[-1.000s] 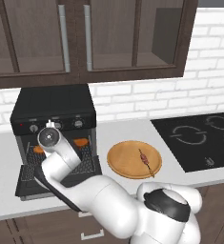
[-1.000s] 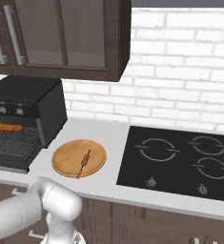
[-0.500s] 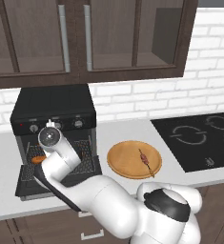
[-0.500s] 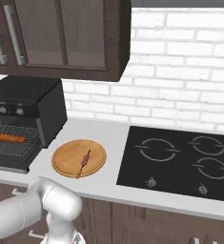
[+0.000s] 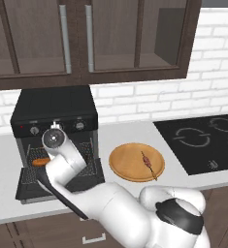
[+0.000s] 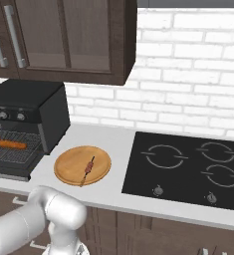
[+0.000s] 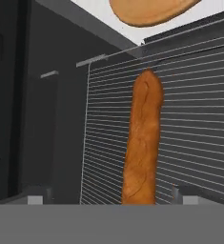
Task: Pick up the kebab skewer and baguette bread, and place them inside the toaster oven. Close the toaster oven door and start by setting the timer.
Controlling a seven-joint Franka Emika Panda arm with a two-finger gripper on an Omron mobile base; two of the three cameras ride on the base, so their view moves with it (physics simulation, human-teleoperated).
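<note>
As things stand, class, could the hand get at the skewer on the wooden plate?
Probably yes. The skewer lies bare on top of the plate, with nothing over or against it, on the counter beside the oven. The hand is open over the baguette on the oven rack, so the arm must first swing across.

Kitchen: cooktop (image 6: 188, 167), wall cabinets (image 5: 91, 38)
</note>
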